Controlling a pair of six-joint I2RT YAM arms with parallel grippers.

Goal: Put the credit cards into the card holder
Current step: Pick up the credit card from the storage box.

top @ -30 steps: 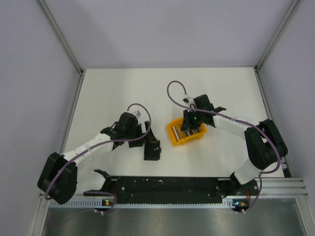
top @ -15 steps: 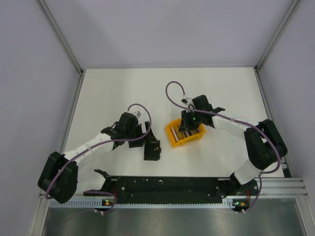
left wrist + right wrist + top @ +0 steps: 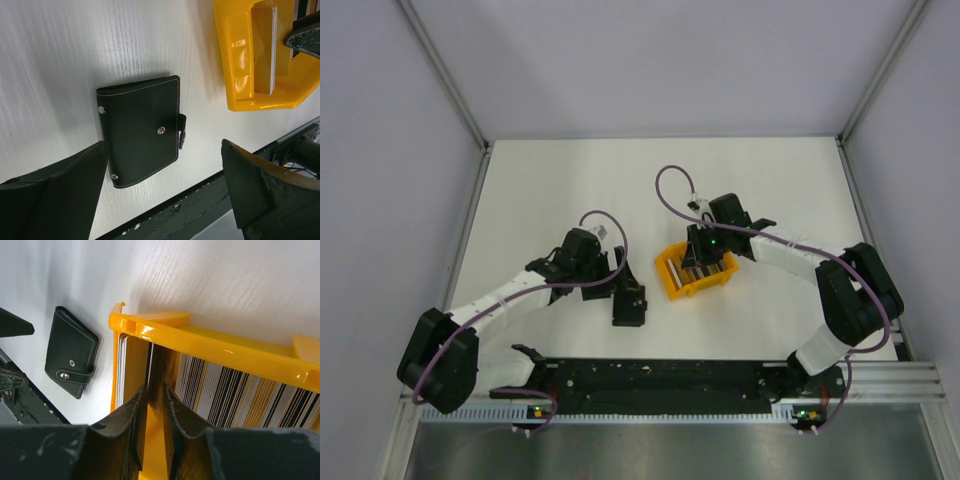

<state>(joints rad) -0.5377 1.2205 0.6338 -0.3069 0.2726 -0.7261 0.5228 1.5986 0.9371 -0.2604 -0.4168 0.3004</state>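
Observation:
The credit cards (image 3: pixel 240 385) stand edge-on as a row of stripes in an orange bin (image 3: pixel 225 347), with a pale stack (image 3: pixel 121 370) at its left end. My right gripper (image 3: pixel 154 389) reaches down into the bin (image 3: pixel 672 282). Its jaws stand a narrow gap apart around one dark card edge (image 3: pixel 150 360), and orange floor shows between them. The black card holder (image 3: pixel 140 130) lies closed on the white table. My left gripper (image 3: pixel 160 195) hovers over it, wide open and empty. From above, the left gripper (image 3: pixel 625 295) hides only the holder's top edge.
A black rail (image 3: pixel 660 378) runs along the table's near edge, just below the card holder. Grey enclosure walls and metal posts bound the white table (image 3: pixel 550 190) at the left, back and right. The bin (image 3: pixel 240 75) sits right of the holder.
The right gripper and the orange bin have shifted slightly left. The right jaws have parted a little. The left arm has not moved.

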